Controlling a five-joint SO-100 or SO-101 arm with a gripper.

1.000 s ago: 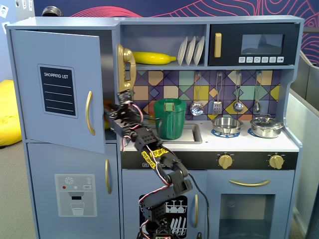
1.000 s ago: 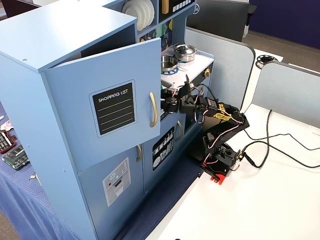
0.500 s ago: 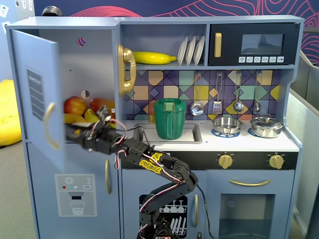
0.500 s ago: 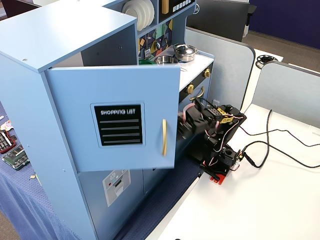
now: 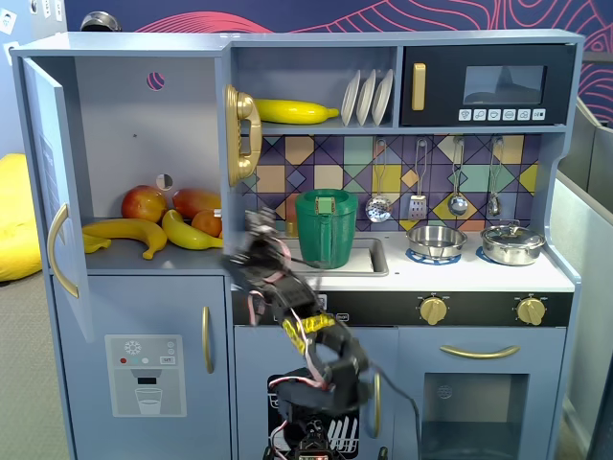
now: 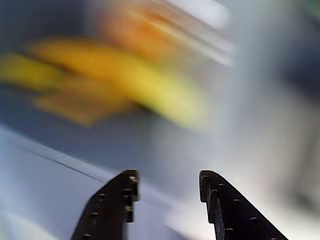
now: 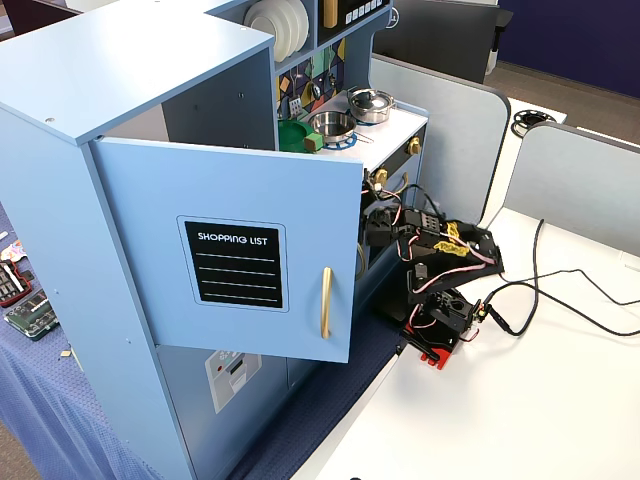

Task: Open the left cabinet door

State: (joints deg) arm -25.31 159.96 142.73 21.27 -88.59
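Note:
The left cabinet door (image 7: 140, 200) stands swung wide open. Its black "SHOPPING LIST" panel (image 7: 233, 263) and gold handle (image 7: 325, 302) face outward. In a fixed view the door (image 5: 46, 182) shows nearly edge-on at the far left, with its handle (image 5: 59, 251). My gripper (image 5: 251, 232) is blurred by motion in front of the open compartment's right side, well right of the door and not touching it. In the wrist view the gripper (image 6: 167, 186) is open and empty, facing blurred yellow bananas (image 6: 135, 82). In the other fixed view the door hides the gripper's tip.
Bananas (image 5: 134, 233) and apples (image 5: 144, 202) lie in the open compartment. A lower door with an ice/water dispenser panel (image 5: 145, 362) is shut. A green jug (image 5: 326, 228) stands in the sink. A gold phone (image 5: 241, 134) hangs on the divider. The arm's base (image 7: 440, 318) and cables sit on the white table.

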